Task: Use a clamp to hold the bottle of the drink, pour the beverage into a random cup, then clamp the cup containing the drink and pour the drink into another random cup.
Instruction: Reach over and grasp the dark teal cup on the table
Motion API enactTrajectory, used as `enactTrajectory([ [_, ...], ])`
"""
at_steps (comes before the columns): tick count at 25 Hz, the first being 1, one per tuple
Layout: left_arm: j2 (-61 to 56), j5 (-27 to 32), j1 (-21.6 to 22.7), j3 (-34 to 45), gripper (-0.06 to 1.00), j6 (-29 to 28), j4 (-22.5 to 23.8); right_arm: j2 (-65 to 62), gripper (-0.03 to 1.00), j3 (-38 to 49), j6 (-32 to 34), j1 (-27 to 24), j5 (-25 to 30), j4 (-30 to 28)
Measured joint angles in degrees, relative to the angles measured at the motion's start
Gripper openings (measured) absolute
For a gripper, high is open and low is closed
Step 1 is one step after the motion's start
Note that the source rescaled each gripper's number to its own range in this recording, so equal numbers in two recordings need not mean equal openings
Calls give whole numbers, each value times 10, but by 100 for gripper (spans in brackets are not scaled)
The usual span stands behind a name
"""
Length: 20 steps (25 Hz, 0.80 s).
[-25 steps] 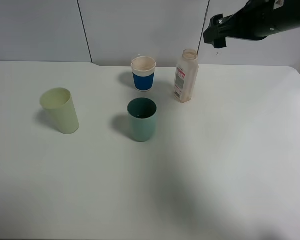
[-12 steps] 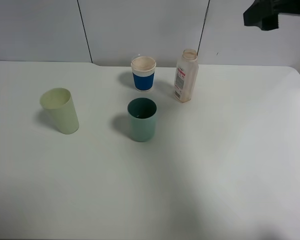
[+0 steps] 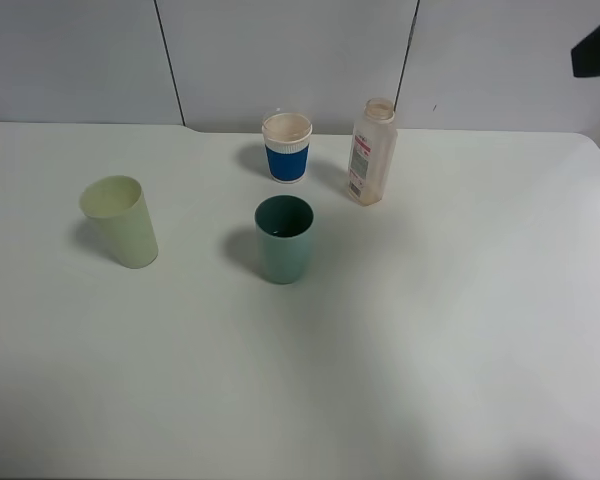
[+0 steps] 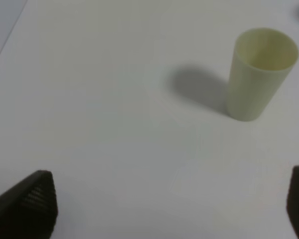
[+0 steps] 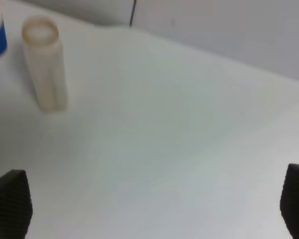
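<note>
While both grippers hang with jaws spread wide and nothing between them, we find the left gripper (image 4: 162, 209) well away from the pale cup (image 4: 261, 74), whose inside looks bare, and the right gripper (image 5: 153, 204) well apart from the bottle (image 5: 45, 69). Clear, capless, red-and-white labelled and faintly brown-tinted, the bottle stands upright on the table (image 3: 460, 330) just beside the blue cup (image 3: 287, 150), behind the teal cup (image 3: 283, 245), whose dark inside does not show us what it holds.

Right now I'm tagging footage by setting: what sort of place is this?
Likely a lab test bench: bare white table, plain panelled wall, just a bottle and three cups set out.
</note>
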Motion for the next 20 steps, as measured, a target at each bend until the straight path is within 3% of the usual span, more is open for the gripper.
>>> enactTrajectory([
  [15, 0, 0, 0, 0, 76, 0, 0, -144, 100, 6, 41, 0, 149, 2],
  [20, 0, 0, 0, 0, 76, 0, 0, -219, 100, 87, 37, 0, 170, 53],
])
